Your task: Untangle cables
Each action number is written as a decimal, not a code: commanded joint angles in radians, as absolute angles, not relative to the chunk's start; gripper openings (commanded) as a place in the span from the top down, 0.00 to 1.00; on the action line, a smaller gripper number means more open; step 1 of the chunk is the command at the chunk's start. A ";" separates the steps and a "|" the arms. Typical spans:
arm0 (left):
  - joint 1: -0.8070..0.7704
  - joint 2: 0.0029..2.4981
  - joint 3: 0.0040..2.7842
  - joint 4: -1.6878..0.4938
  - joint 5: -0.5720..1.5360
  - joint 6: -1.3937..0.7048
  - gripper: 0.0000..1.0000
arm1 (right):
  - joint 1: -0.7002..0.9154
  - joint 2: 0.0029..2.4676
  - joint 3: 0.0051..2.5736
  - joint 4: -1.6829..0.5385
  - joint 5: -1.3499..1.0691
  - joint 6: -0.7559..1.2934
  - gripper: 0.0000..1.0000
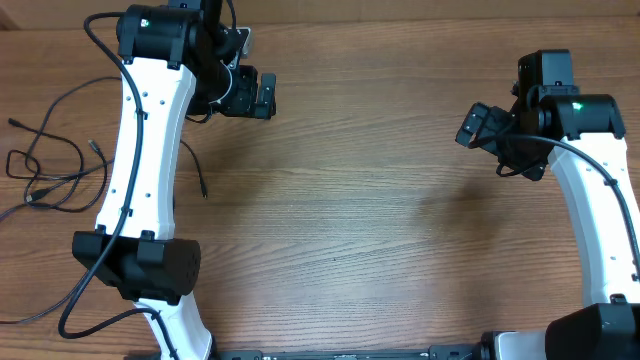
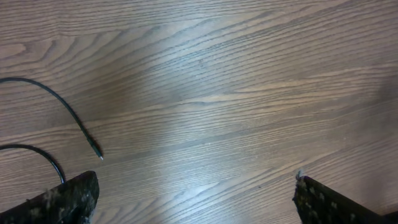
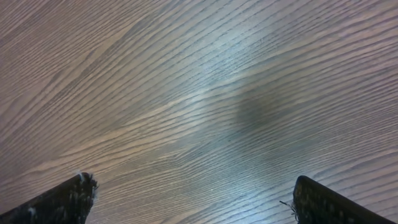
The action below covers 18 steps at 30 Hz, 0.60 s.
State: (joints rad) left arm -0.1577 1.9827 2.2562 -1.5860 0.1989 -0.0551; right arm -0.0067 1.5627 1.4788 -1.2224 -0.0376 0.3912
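The thin black tangled cables (image 1: 42, 162) are found well left of the nearer left gripper (image 1: 263, 97), which, like the right gripper (image 1: 473, 127), is held wide open and empty.

Materials and surface finish

Table (image 1: 360, 220): wood-grain top, smooth, with a soft sheen where light falls. Cables (image 1: 50, 170): thin black sheath, matt. Arm shells (image 1: 145, 150): smooth white plastic, semi-gloss. Joint housings (image 1: 150, 265): black, matt. Left finger pads (image 2: 68, 199) and right finger pads (image 3: 62, 199): black, rough-textured, flecked with pale specks.
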 commanded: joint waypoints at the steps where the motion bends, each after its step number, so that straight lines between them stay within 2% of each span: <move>1: -0.172 1.985 2.260 -1.594 0.211 -0.052 0.00 | -0.010 1.562 1.473 -1.217 -0.039 0.385 0.00; 7: -0.210 1.970 2.260 -1.541 0.149 -0.051 0.00 | -0.010 1.562 1.473 -1.217 -0.039 0.385 0.00; 14: -0.339 1.842 2.249 -1.341 0.136 0.008 0.01 | -0.010 1.562 1.473 -1.217 -0.039 0.385 0.00; 18: -0.411 1.757 2.142 -1.249 0.062 0.046 0.00 | -0.010 1.562 1.473 -1.217 -0.039 0.385 0.00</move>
